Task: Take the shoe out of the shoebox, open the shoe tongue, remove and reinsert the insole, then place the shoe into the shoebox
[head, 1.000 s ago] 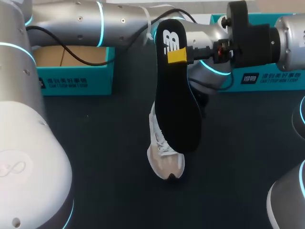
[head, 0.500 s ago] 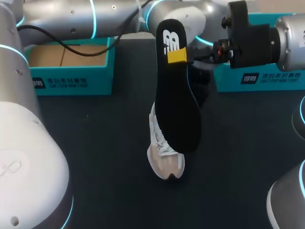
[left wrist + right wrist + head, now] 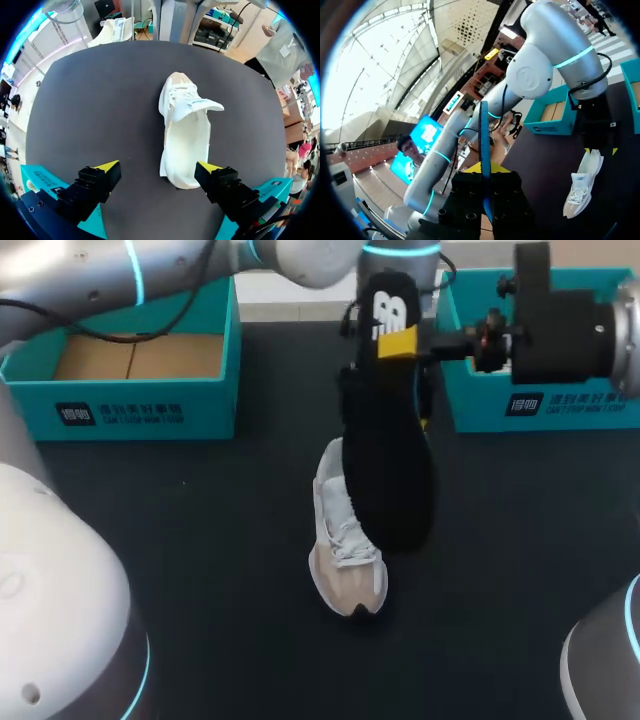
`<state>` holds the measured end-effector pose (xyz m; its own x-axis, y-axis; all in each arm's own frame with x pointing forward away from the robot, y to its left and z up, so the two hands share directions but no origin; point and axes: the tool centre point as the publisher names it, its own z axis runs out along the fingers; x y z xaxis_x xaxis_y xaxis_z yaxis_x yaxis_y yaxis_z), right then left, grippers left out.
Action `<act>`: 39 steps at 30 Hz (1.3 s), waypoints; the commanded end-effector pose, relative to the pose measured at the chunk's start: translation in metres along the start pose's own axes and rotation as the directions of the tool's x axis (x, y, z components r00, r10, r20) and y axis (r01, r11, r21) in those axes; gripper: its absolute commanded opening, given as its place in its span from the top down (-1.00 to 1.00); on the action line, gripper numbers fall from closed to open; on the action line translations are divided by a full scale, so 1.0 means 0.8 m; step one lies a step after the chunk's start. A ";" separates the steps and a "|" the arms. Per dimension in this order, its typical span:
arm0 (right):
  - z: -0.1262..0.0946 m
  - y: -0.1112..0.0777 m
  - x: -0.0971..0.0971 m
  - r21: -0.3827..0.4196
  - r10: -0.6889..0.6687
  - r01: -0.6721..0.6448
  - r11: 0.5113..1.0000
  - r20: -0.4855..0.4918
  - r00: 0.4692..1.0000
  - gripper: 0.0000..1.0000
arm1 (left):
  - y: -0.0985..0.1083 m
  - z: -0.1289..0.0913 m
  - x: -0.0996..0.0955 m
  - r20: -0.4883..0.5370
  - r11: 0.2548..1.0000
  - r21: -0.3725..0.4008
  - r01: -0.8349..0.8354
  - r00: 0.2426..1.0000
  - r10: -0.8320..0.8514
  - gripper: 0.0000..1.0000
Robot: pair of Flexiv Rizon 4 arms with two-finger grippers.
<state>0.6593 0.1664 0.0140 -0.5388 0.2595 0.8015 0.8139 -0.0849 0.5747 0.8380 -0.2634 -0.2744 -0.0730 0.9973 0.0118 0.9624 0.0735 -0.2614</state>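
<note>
Dark worktop [image 3: 200, 540], pale shoe [image 3: 345, 540] at its middle, toe toward the robot. A teal shoebox [image 3: 140, 405] stands at the far left and a second teal box [image 3: 540, 405] at the far right. The right hand [image 3: 398, 343] grips the black insole [image 3: 390, 470] by its heel end, above the shoe. The left wrist view shows the left hand [image 3: 158, 167] spread open over the shoe's heel, and the tongue [image 3: 202, 104] raised. The right wrist view shows the insole edge-on between its fingers.

Bright, even overhead light glares on the left arm [image 3: 170, 265] and whitens the shoe [image 3: 340, 540].
</note>
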 end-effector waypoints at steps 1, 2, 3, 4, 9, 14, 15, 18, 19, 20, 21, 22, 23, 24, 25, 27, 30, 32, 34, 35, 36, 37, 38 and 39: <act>-0.053 -0.013 -0.010 -0.050 0.027 -0.026 0.998 0.023 0.999 1.00 | -0.005 -0.027 0.030 0.229 0.999 -0.017 -0.036 0.973 0.039 -1.00; -0.058 -0.009 -0.017 -0.061 0.052 -0.050 0.997 0.026 0.998 1.00 | -0.005 -0.033 0.034 0.254 0.999 -0.021 -0.049 0.966 0.053 -1.00; -0.062 -0.005 -0.024 -0.055 0.059 -0.057 0.997 0.030 0.998 1.00 | -0.005 -0.038 0.035 0.272 0.998 -0.029 -0.061 0.960 0.067 -1.00; -0.064 -0.002 -0.030 -0.060 0.075 -0.074 0.995 0.023 0.997 1.00 | -0.008 -0.043 0.038 0.291 0.997 -0.036 -0.073 0.953 0.081 -1.00; -0.076 0.016 -0.070 -0.062 0.187 -0.186 0.981 0.007 0.982 1.00 | -0.024 -0.069 0.045 0.395 0.994 -0.061 -0.094 0.912 0.110 -1.00; -0.079 0.038 -0.104 -0.051 0.269 -0.269 0.962 0.001 0.963 1.00 | -0.041 -0.091 0.058 0.468 0.990 -0.093 -0.108 0.873 0.140 -1.00; -0.080 0.041 -0.111 -0.042 0.280 -0.279 0.959 0.007 0.960 1.00 | -0.043 -0.094 0.061 0.479 0.989 -0.100 -0.112 0.866 0.146 -1.00; -0.084 0.052 -0.132 -0.035 0.336 -0.336 0.941 0.006 0.942 1.00 | -0.047 -0.106 0.072 0.518 0.988 -0.107 -0.112 0.842 0.152 -1.00; -0.085 0.056 -0.139 -0.040 0.358 -0.357 0.933 0.007 0.934 1.00 | -0.048 -0.111 0.077 0.530 0.987 -0.111 -0.114 0.834 0.156 -1.00; -0.086 0.058 -0.146 -0.035 0.376 -0.376 0.926 0.005 0.927 1.00 | -0.049 -0.115 0.081 0.543 0.987 -0.115 -0.116 0.824 0.160 -1.00; -0.085 0.062 -0.152 -0.024 0.393 -0.392 0.919 0.009 0.920 1.00 | -0.051 -0.120 0.086 0.558 0.985 -0.115 -0.126 0.812 0.169 -1.00; -0.084 0.065 -0.159 -0.025 0.416 -0.416 0.909 0.009 0.909 1.00 | -0.053 -0.126 0.090 0.573 0.985 -0.120 -0.121 0.802 0.168 -1.00; -0.082 0.069 -0.165 -0.016 0.431 -0.430 0.902 0.007 0.902 1.00 | -0.056 -0.131 0.094 0.585 0.984 -0.125 -0.130 0.791 0.178 -1.00; -0.078 0.073 -0.170 -0.004 0.438 -0.438 0.899 0.008 0.899 1.00 | -0.058 -0.136 0.097 0.599 0.983 -0.126 -0.130 0.780 0.180 -1.00; -0.076 0.077 -0.175 -0.001 0.456 -0.456 0.890 0.006 0.890 1.00 | -0.061 -0.141 0.100 0.610 0.982 -0.125 -0.143 0.769 0.190 -1.00; -0.066 0.085 -0.185 0.021 0.490 -0.490 0.871 0.003 0.871 1.00 | -0.067 -0.150 0.105 0.631 0.980 -0.139 -0.145 0.749 0.201 -1.00; -0.057 0.090 -0.196 0.005 0.575 -0.575 0.818 0.020 0.818 1.00 | -0.079 -0.159 0.107 0.649 0.975 -0.159 -0.155 0.728 0.222 -1.00; -0.057 0.090 -0.196 0.005 0.575 -0.575 0.818 0.020 0.818 1.00 | -0.089 -0.165 0.108 0.657 0.975 -0.160 -0.152 0.721 0.220 -1.00; -0.057 0.090 -0.196 0.005 0.575 -0.575 0.818 0.020 0.818 1.00 | -0.095 -0.168 0.109 0.653 0.976 -0.170 -0.139 0.726 0.216 -1.00; -0.057 0.090 -0.196 0.005 0.575 -0.575 0.818 0.020 0.818 1.00 | -0.095 -0.168 0.109 0.653 0.976 -0.170 -0.139 0.726 0.216 -1.00; -0.057 0.090 -0.196 0.005 0.575 -0.575 0.818 0.020 0.818 1.00 | -0.095 -0.168 0.109 0.653 0.976 -0.170 -0.139 0.726 0.216 -1.00; -0.057 0.090 -0.196 0.005 0.575 -0.575 0.818 0.020 0.818 1.00 | -0.095 -0.168 0.109 0.653 0.976 -0.170 -0.139 0.726 0.216 -1.00; -0.057 0.090 -0.196 0.005 0.575 -0.575 0.818 0.020 0.818 1.00 | -0.095 -0.168 0.109 0.653 0.976 -0.170 -0.139 0.726 0.216 -1.00; -0.057 0.090 -0.196 0.005 0.575 -0.575 0.818 0.020 0.818 1.00 | -0.095 -0.168 0.109 0.653 0.976 -0.170 -0.139 0.726 0.216 -1.00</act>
<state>0.7836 0.0735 -0.0629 0.0303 0.1784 0.9835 0.9706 -0.2405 0.0137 0.7979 -0.1840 -0.1204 -0.0046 0.7994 -0.6008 0.9913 -0.0756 -0.1081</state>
